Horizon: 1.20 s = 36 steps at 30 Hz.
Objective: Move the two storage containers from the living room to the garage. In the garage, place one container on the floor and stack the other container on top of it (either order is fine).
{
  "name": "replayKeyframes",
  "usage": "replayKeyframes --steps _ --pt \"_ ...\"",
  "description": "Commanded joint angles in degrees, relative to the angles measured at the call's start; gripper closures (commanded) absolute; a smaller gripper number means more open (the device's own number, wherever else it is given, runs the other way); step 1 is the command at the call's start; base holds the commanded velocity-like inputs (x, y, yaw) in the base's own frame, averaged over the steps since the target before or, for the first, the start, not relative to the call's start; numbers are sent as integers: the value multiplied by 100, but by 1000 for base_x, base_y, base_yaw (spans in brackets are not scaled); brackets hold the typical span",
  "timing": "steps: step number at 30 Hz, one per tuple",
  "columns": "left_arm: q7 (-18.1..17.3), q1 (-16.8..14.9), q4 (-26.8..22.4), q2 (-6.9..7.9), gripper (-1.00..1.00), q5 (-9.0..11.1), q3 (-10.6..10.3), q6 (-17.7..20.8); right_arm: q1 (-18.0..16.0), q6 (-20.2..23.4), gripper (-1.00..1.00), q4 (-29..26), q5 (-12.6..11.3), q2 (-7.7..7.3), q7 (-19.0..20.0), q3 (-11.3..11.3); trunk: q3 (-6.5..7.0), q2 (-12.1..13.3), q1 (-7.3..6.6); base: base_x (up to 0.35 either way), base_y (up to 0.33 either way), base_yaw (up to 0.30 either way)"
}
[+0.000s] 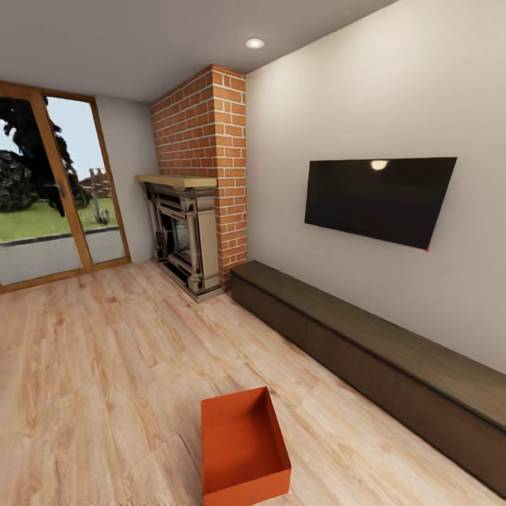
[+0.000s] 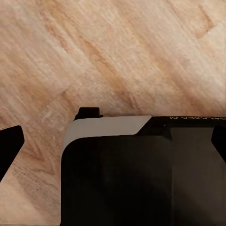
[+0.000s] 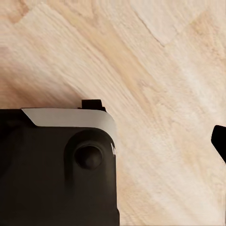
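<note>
One orange-red storage container (image 1: 242, 446) stands on the light wood floor of the living room, low in the head view and near me, open side up and with nothing in it. In the left wrist view, a dark fingertip (image 2: 9, 147) of my left gripper (image 2: 113, 143) shows at the frame's edge, over wood planks. A dark fingertip (image 3: 220, 141) of my right gripper (image 3: 113, 141) sits at the edge of the right wrist view. Both sets of fingers are spread wide and hold nothing. The garage is out of view.
A long low dark cabinet (image 1: 393, 365) runs along the right wall under a black TV (image 1: 379, 198). A red brick fireplace (image 1: 200, 204) fills the far corner, with wood-framed glass doors (image 1: 49, 197) at the left. My dark base (image 2: 141, 174) shows under both wrist cameras.
</note>
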Motion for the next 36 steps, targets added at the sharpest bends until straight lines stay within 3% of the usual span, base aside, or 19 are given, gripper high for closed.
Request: replayKeyframes --steps 1,13,36 --pt "18 -6 8 -2 -100 0 8 -21 -5 -26 -100 12 -52 5 -7 49 -7 -4 0 0 0 272" --pt "12 -6 8 -2 -100 0 7 -21 -5 -26 -100 12 -61 4 -7 43 -7 -4 0 44 0 247" --pt "11 -6 8 -2 -100 8 8 -21 -5 -22 -100 12 -69 4 -7 51 -7 -4 0 293 0 7"
